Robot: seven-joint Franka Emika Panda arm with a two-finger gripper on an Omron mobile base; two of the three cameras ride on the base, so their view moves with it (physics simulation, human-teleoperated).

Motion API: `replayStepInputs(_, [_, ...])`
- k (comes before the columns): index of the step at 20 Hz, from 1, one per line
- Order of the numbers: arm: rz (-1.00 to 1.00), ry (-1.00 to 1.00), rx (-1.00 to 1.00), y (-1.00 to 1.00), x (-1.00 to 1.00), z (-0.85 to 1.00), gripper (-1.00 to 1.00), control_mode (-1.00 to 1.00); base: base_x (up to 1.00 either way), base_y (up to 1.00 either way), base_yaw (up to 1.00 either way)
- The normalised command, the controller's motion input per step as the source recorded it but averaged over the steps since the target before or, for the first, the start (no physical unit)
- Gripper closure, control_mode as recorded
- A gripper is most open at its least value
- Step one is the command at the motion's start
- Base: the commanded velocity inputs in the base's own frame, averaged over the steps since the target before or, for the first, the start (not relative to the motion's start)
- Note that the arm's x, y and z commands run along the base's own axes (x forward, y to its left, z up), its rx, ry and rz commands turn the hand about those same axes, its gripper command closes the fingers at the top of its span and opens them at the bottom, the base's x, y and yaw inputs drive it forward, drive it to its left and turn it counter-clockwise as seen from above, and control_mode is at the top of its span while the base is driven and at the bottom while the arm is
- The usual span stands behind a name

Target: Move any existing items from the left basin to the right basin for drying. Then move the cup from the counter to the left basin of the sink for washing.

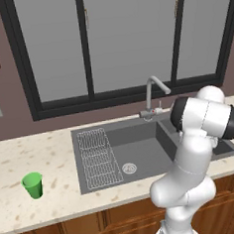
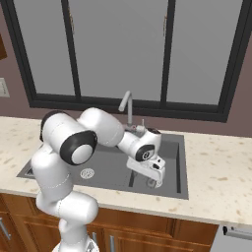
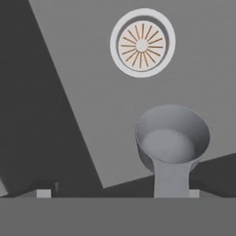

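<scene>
Hand point(image 2: 156, 181) low in the right basin point(image 2: 170, 152), jaws spread wide.
Small grey scoop-like item point(image 3: 171, 140) is still above the basin floor just beneath it, its handle between the open fingertips; green cup point(image 1: 33, 185) far off on the desk point(image 1: 28, 161).

My arm's bent fwd & down to my right, wrist pitched low. My gripper point(image 2: 156, 181) points downward, jaws spread wide apart, nothing pinched btwn them.
</scene>
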Motion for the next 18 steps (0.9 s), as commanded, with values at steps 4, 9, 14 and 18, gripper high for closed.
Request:
replayStepInputs(4, [0.0,0.0,0.0,0.0,-0.18,0.39,-1.0,-1.0,0.0,0.0,0.0])
replayStepInputs(9, [0.0,0.0,0.0,0.0,-0.06,0.22,-1.0,-1.0,0.0,0.0,0.0])
replayStepInputs(14, [0.0,0.13,0.0,0.0,0.35,-0.07,-1.0,-1.0,0.0,0.0,0.0])
replayStepInputs(18, [0.0,0.21,0.01,0.0,0.8,-0.16,-1.0,-1.0,0.0,0.0,0.0])
